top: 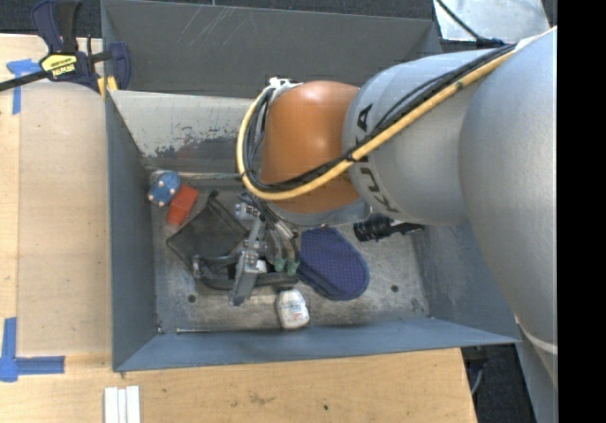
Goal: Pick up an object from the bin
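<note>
The gripper (pixel 248 272) hangs low in the middle of the bin (pixel 131 251), its metal tip close to the grey floor. Whether it is open or closed, and whether it has hold of anything, cannot be told from this angle. It stands at the near right edge of a black flat piece (pixel 201 230) with angled corners. That piece lies on the floor and spreads away from the gripper toward the view's left, and the tip seems to be touching it or just beside it. A small green bit (pixel 284 267) sits just beside the gripper on its other side, and past that lies a dark blue oval pad (pixel 333 265), flat on the floor. Near the gripper, toward the front wall and a little to the right, a small white bottle-like thing (pixel 293 308) lies on its side. Beyond the black piece, up and to the left of the gripper, is an orange-red block (pixel 183 206). A blue ball-like thing (pixel 163 185) sits just beside the block, farther toward the back left corner. Above the gripper is the wrist's rounded orange cover (pixel 303 142), looped by a yellow cable (pixel 417 109). From there the thick grey arm (pixel 454 166) runs out to the right.
</note>
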